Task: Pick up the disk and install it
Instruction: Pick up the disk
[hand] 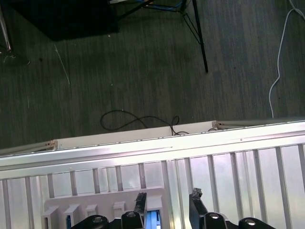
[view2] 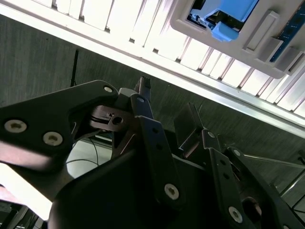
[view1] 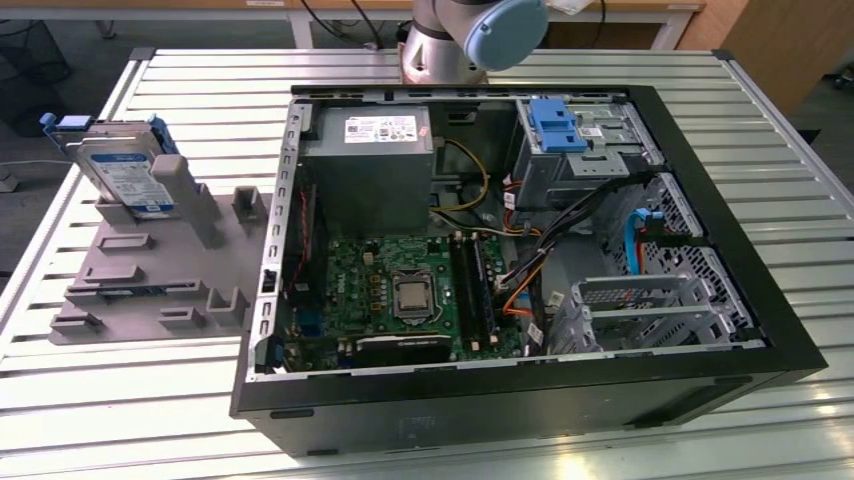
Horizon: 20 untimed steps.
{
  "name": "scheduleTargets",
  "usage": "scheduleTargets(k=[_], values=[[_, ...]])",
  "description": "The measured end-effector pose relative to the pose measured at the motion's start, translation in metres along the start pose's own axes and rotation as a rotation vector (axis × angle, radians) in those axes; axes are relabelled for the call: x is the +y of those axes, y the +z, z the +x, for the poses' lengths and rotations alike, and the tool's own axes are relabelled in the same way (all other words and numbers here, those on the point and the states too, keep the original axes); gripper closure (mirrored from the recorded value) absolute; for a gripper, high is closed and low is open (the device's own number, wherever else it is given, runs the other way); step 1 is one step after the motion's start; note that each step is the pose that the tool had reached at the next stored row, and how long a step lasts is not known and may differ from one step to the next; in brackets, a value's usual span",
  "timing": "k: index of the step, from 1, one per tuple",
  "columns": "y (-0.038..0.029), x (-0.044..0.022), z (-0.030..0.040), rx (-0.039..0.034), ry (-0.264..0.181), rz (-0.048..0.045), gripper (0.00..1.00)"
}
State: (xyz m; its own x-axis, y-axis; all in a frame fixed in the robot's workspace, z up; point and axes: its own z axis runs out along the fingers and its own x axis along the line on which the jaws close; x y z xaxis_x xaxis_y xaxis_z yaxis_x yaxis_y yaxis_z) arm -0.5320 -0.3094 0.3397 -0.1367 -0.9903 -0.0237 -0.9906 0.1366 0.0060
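Tool [hand: 167, 202] open, fingers [hand: 140, 204] spread with a clear gap and nothing between them. In both wrist views it hangs empty over the edge of the slatted metal counter [hand: 238, 162], with the floor [hand: 143, 71] beyond. Arm [view1: 461, 35] enters at the far side of the counter in the exterior view. PC case [view1: 747, 340] lies on its side with the panel off and takes up most of the counter; the motherboard [view1: 387, 280] and grey power supply [view1: 367, 165] are exposed. Metal drive cage [view1: 641, 305] toward the exterior view's right looks empty, no drive seated there as far as I can tell. Blue ribbed latch [view1: 554, 125] sits near the far wall of the case, with no drive in it. Grey fixture [view1: 147, 270] sits on the counter just beside the case, on the exterior view's left; its pale edge is close to the tool in the second wrist view [view2: 257, 47]. Disk [view1: 127, 175] stands propped upright in that fixture, blue carrier around it, label facing out, well apart from the cage. Judged progress: at the very start. Disk not gripped, not lifted, not installed; pickup and install are both undone.
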Motion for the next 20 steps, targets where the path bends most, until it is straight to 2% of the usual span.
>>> scheduleTargets(k=[5, 7, 13, 20], values=[[0.0, -0.005, -0.0007, 0.0, 0.0, 0.0, 0.53], [-0.0001, -0.0052, -0.0008, 0.0, 0.0, 0.0, 0.53], [-0.0108, -0.0053, -0.0007, 0.0, 0.0, 0.0, 0.53], [-0.0115, -0.0076, 0.0051, 0.0, 0.0, 0.0, 0.53]])
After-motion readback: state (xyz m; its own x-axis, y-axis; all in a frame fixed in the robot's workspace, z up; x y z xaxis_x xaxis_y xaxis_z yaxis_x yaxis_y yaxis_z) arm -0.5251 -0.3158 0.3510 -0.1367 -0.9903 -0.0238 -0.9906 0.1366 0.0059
